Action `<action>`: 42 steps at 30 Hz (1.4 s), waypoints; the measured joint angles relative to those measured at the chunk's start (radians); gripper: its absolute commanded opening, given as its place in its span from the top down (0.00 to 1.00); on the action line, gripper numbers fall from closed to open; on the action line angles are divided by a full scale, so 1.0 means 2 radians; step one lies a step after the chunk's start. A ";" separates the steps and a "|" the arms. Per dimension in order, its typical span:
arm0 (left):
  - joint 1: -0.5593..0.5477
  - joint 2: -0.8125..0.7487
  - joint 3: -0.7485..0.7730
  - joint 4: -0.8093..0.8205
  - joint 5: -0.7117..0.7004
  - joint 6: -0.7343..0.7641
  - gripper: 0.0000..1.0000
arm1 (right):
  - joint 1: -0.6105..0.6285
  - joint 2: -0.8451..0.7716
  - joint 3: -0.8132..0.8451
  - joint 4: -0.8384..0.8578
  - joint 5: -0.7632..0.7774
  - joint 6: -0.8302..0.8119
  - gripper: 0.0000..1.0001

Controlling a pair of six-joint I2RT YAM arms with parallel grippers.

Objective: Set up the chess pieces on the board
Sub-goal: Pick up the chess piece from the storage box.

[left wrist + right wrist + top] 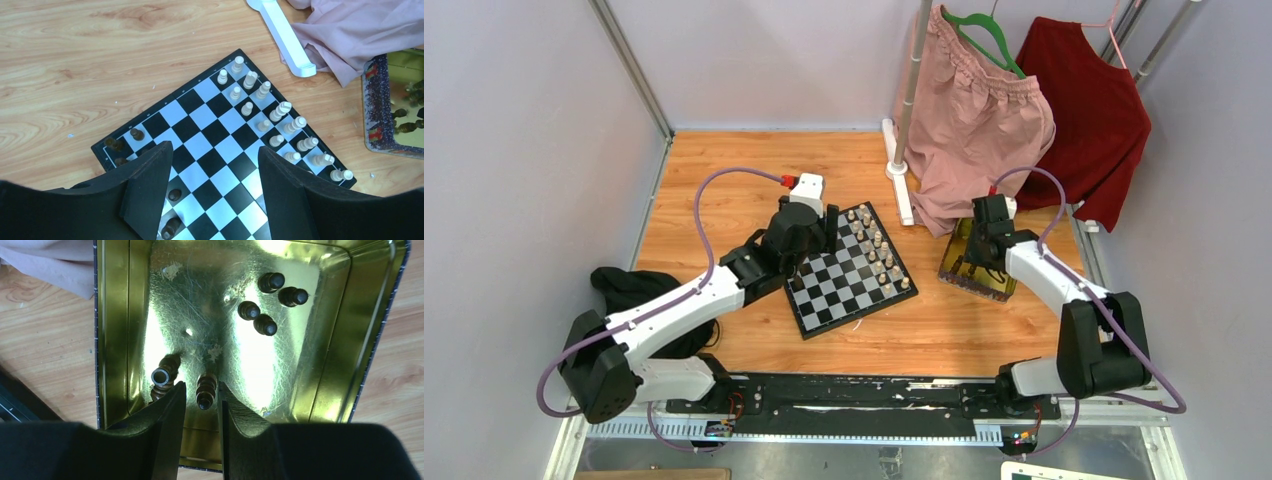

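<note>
The board [854, 285] lies mid-table, and in the left wrist view [215, 135] cream-white pieces [280, 111] fill its far right side. A few dark chess pieces [136, 134] stand at its left edge, with two more [174, 195] beside my left finger. My left gripper [215, 147] hovers open and empty over the board [822, 232]. My right gripper [202, 385] is down inside the gold tray [112, 315]. Its jaws are set narrowly either side of an upright dark piece [206, 387], with a slit of tray showing on the left. Another dark piece [162, 375] lies beside it, and several [272, 282] stand farther back.
A white rack foot [285, 35] and hanging pink cloth [974, 120] stand just behind the board and the tray [969, 285]. A red garment [1094, 110] hangs at the back right. A black cloth [629, 285] lies at the left by the left arm.
</note>
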 measured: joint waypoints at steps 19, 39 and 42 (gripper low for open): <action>0.000 -0.020 -0.017 0.002 -0.010 0.000 0.31 | 0.000 0.007 -0.027 0.014 -0.013 0.010 1.00; 0.000 -0.102 -0.079 0.003 -0.097 -0.037 0.32 | 0.000 -0.083 -0.019 -0.012 -0.015 -0.007 1.00; 0.000 -0.124 -0.094 0.003 -0.114 -0.044 0.32 | 0.001 -0.097 -0.011 -0.024 -0.016 -0.019 1.00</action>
